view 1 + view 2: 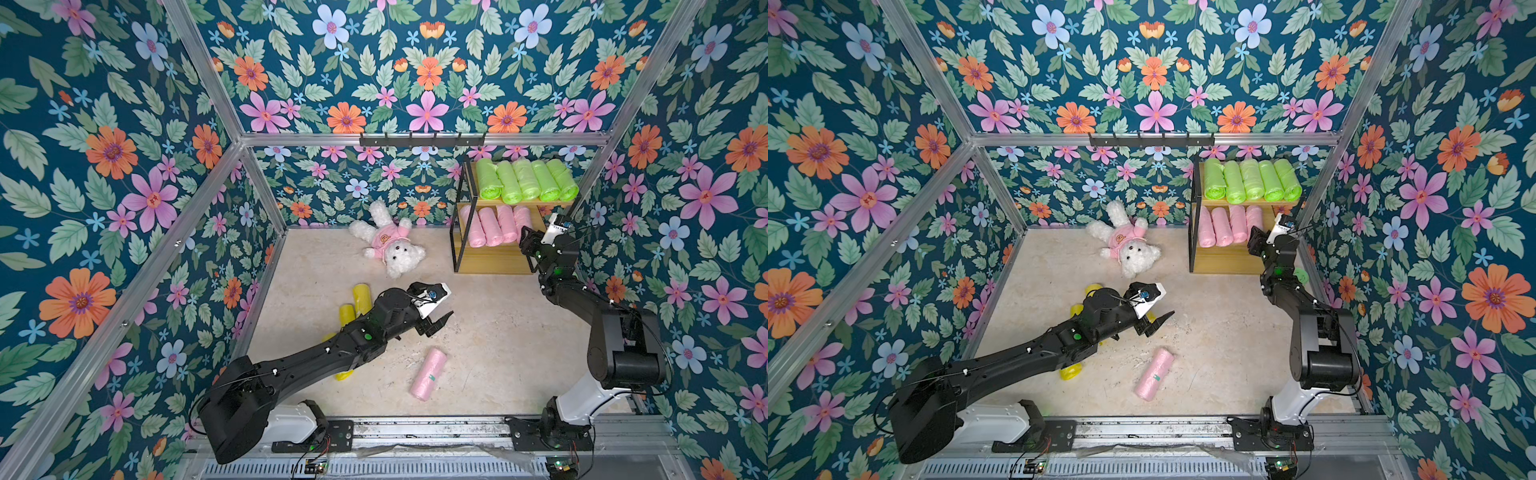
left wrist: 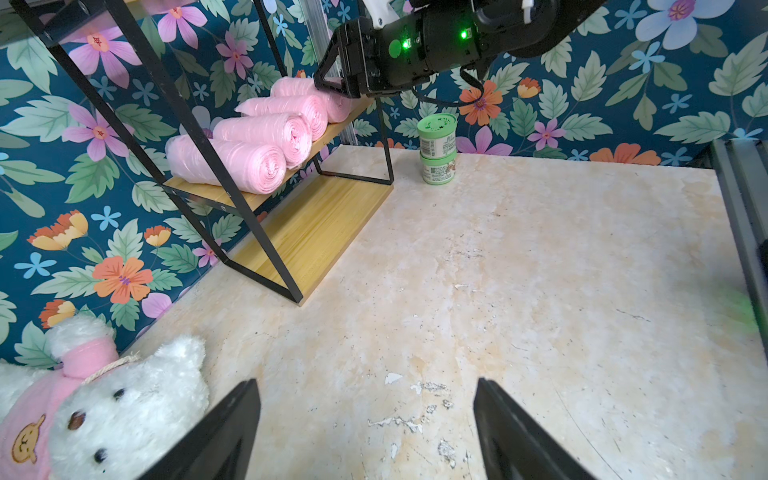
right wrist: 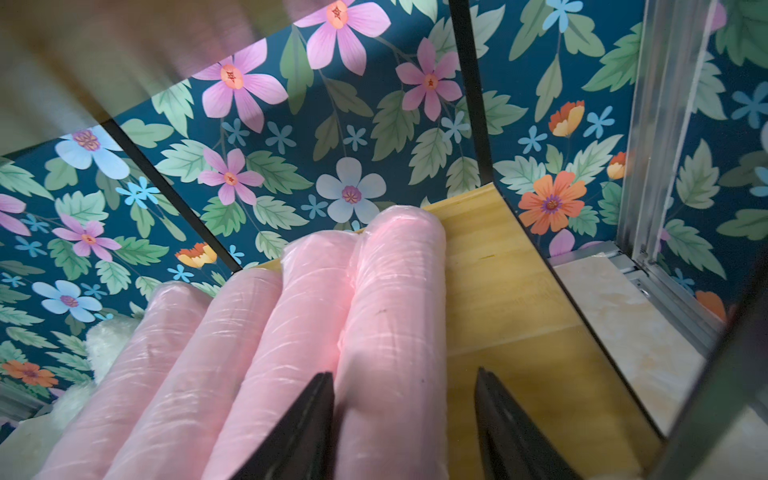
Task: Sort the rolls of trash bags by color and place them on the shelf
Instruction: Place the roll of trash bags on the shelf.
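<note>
Right gripper [image 3: 405,372] is standing partly open astride the endmost pink roll [image 3: 395,291] lying on the middle board of the shelf [image 3: 498,270], clamping nothing, so it should be backing straight out without dragging that roll.

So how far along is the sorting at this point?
Done: five green rolls fill the top tier of the shelf, four pink rolls lie on the middle one. In hand: the right gripper stands open around the end pink roll there; the left gripper is open and empty. Left: the loose pink roll on the table and the yellow rolls by the left arm, partly hidden; the bottom board holds none.
</note>
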